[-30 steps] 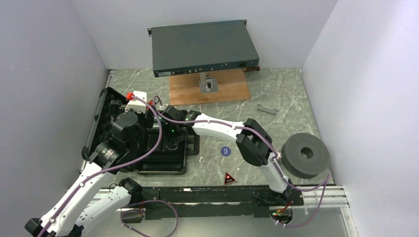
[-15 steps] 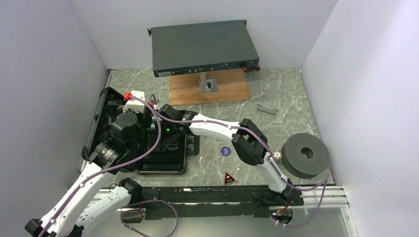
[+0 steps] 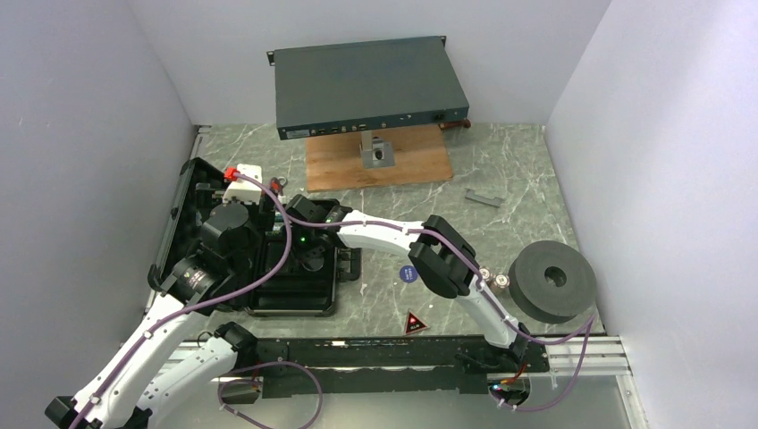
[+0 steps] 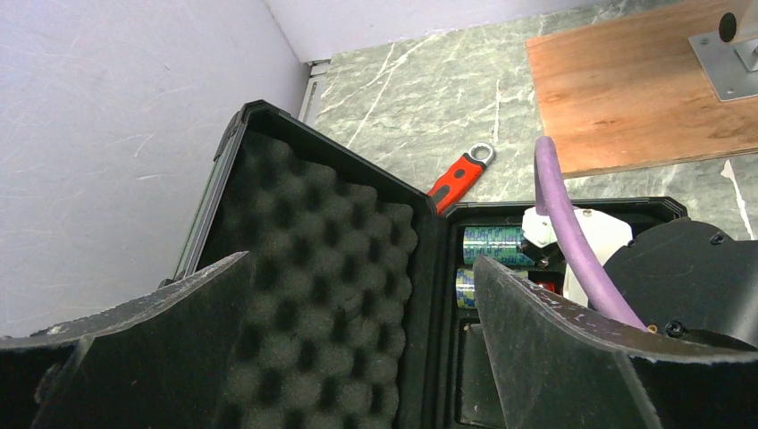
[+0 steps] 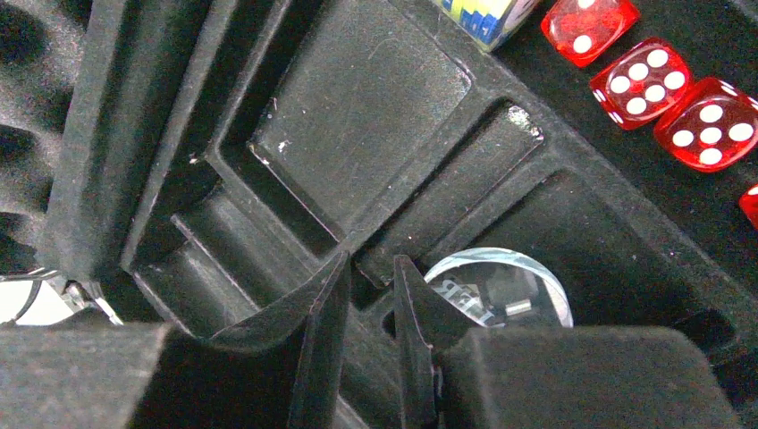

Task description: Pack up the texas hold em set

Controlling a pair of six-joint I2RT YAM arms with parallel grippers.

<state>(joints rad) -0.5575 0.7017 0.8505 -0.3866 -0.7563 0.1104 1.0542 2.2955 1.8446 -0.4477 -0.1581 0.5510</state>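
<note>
Case [image 3: 295,302] | red dice [image 5: 639,82] pips white | clear disc [image 5: 496,290] lettering unreadable

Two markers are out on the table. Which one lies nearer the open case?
The blue round disc, just right of the case and partly hidden by the right arm. The red triangle marker lies farther off, toward the near edge.

Red dice [image 5: 636,82] with white pips, black case [image 3: 295,302], blue disc [image 3: 408,273], grey marbled table [image 3: 518,170].
</note>
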